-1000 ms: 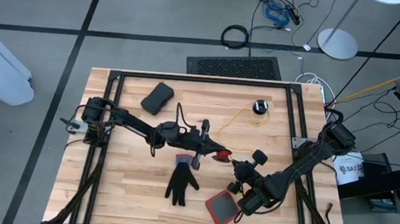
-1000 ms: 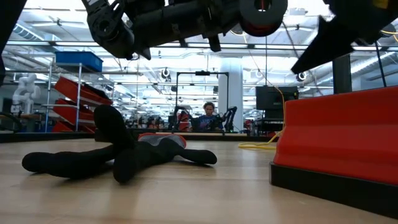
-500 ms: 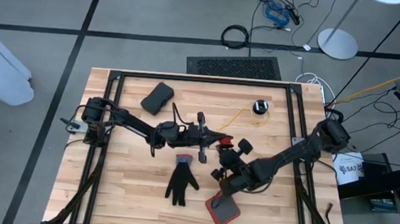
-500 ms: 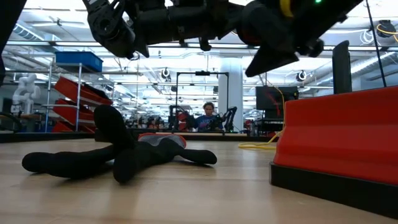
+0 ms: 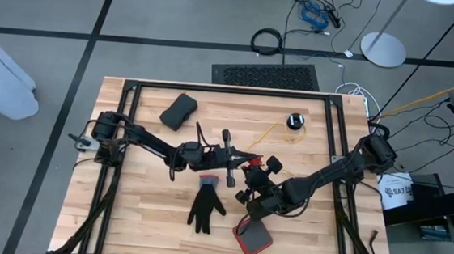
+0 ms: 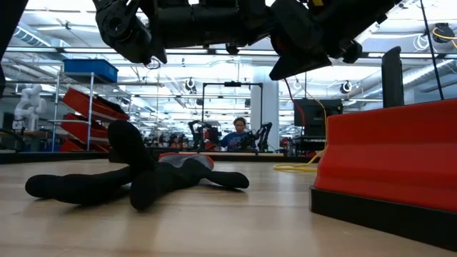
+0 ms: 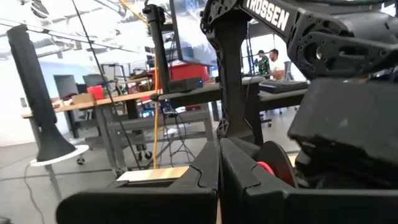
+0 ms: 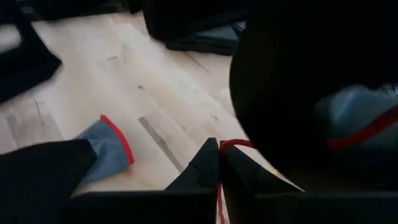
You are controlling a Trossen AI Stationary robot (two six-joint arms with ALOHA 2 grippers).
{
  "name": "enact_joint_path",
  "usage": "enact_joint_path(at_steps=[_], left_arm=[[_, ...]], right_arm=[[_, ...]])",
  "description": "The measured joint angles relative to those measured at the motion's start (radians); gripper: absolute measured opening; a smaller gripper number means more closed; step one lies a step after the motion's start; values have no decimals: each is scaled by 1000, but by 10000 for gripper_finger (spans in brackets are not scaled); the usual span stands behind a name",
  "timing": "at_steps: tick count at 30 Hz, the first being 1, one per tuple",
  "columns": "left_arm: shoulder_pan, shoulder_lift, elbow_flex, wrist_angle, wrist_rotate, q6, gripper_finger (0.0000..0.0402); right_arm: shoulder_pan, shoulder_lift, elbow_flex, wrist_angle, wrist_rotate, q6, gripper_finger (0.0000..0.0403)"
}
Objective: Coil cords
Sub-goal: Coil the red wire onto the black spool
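Observation:
A yellow cord runs from a black puck on the far side of the table toward the middle, where both grippers meet above the wood. My left gripper is shut and points toward the table's right edge, with a small red round piece beside its fingertips. My right gripper comes in from the right, slanting down. It is shut on a thin red cord. In the low view a thin red line hangs below the arms. My left gripper is shut and roughly level, well above the table. The red round piece sits against the side of one finger, clear of the table. The fingers hide what lies between them, so I cannot tell which part they pinch. My right gripper pinches the thin red cord between its two fingers. The cord runs back along the gap and curls into a small loop just past the fingertips. The fingers slant down from the table's right side, above the wood.
A black glove with a grey, red-edged cuff lies flat near the middle. A red tray sits toward the near edge and a black pouch at the far left. Black frame rails border the table. A person sits far behind.
My right gripper has swung toward the table's left, from just right of my left gripper's fingertips to close beside them, and its wrist has turned. Most of that came early in the second. My left gripper has stayed in place and rolled about its own axis.

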Motion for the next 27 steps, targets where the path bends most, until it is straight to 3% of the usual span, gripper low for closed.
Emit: enact_joint_path(at_steps=[13,18,27], left_arm=[[-10,0,0,1,-28,38,0],[-13,0,0,-51,-28,99,0],[-13,0,0,-81,-16,138,0]], right_arm=[[2,0,0,21,60,-23,0],[-1,-6,7,27,-22,-76,0],[-2,-10,78,12,-53,-215,0]])
